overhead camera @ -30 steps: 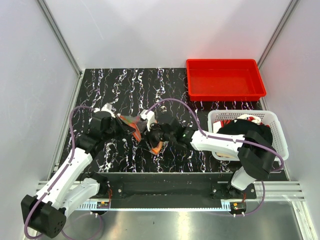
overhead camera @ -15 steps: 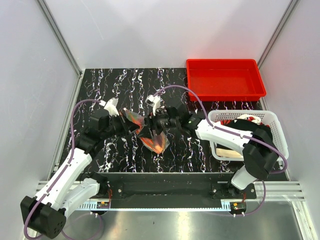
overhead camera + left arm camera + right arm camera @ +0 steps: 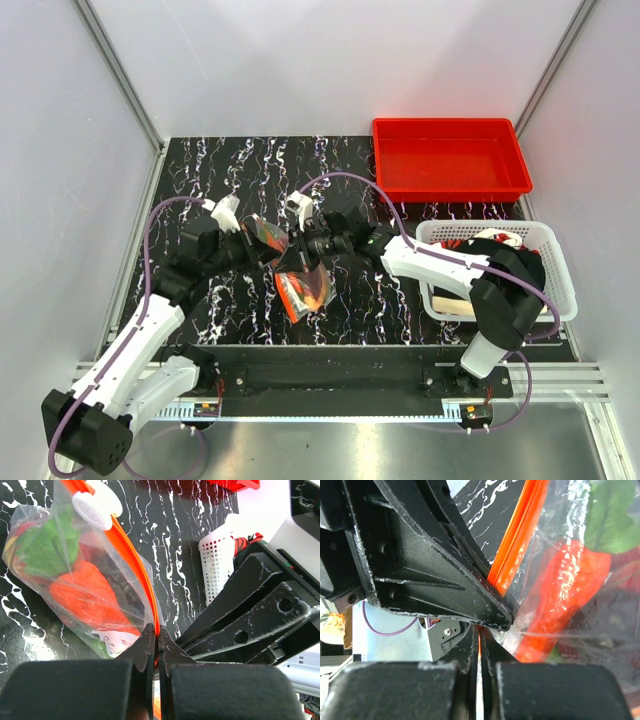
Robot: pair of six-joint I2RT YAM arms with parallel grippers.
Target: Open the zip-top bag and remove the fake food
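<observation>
The left gripper (image 3: 262, 243) and the right gripper (image 3: 300, 246) are brought tip to tip over the middle of the table (image 3: 220, 170). Each is clenched on the orange strip (image 3: 280, 240) of the bag (image 3: 305, 290). In the top view the pinch itself is masked by the black fingers. It is shown only by the wrist cameras, where the strip is seen nipped between each pair of fingertips.

The bag hangs below the grippers toward the near edge, with the food (image 3: 308, 292) inside it. Whether its bottom touches the table cannot be told, nor whether the mouth is parted anywhere.

Through the plastic a carrot (image 3: 90, 595) and a green leaf (image 3: 45, 545) are made out. The dark and red shapes behind them are blurred by creases and glare. In the left wrist view the bag's far end is cut off by the frame, beside a white rounded piece (image 3: 97, 502) on the strip; what it is cannot be told. A printed label (image 3: 117, 641) is half hidden behind a finger.

The table is black with white veining. A red tray (image 3: 452, 190) is set at its far right corner. A white basket (image 3: 558, 262) stands at the right edge, partly covered by the right arm, with a large black item, red and white cloth and a beige block seen in it. Pale walls (image 3: 330, 60) enclose the table on three sides, with metal posts (image 3: 120, 80) at the back corners.
</observation>
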